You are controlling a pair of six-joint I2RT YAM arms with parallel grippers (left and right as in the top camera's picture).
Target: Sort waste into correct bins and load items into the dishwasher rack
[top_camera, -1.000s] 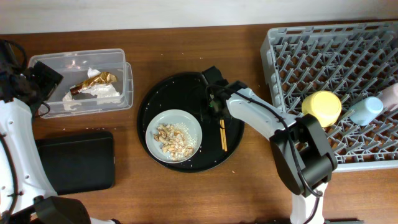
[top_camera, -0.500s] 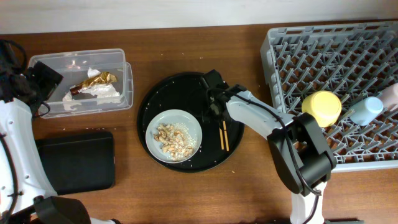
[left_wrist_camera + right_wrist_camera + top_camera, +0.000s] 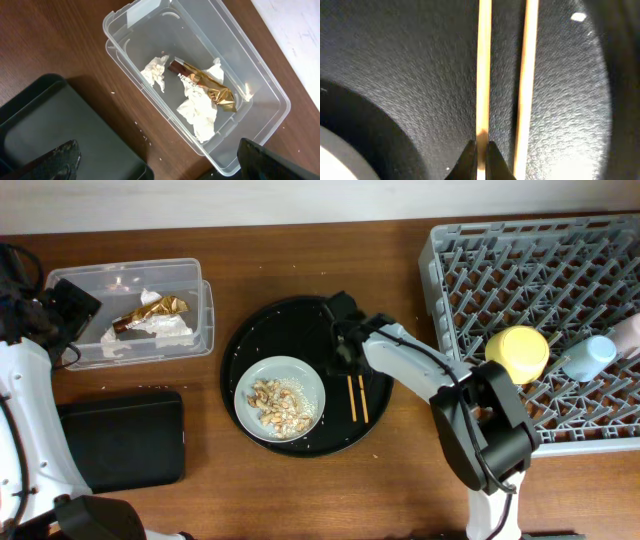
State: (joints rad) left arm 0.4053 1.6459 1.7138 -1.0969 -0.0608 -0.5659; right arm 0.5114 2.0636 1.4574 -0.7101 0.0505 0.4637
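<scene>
Two thin wooden chopsticks (image 3: 356,398) lie side by side on the round black tray, right of the grey-green plate (image 3: 303,372) of beige food scraps (image 3: 275,405). My right gripper (image 3: 345,360) is down at their middles. In the right wrist view it (image 3: 481,150) is shut on the left chopstick (image 3: 484,75); the other chopstick (image 3: 527,75) lies free beside it. My left gripper (image 3: 160,167) hangs open above the clear tub (image 3: 125,47), which holds the gold wrapper (image 3: 207,90) and white napkins (image 3: 200,112). The yellow bowl (image 3: 517,352), blue cup (image 3: 590,358) and white cup (image 3: 628,332) sit in the rack (image 3: 520,270).
The flat black rectangular tray (image 3: 125,440) lies at the front left, below the tub (image 3: 205,310). The round black tray (image 3: 260,330) fills the table's middle. White grains are scattered on the wood between tub and flat tray (image 3: 50,130).
My right gripper has gone from half open to shut on one chopstick. The two chopsticks now lie a little further apart, the left one shifted left. The left arm is still.
</scene>
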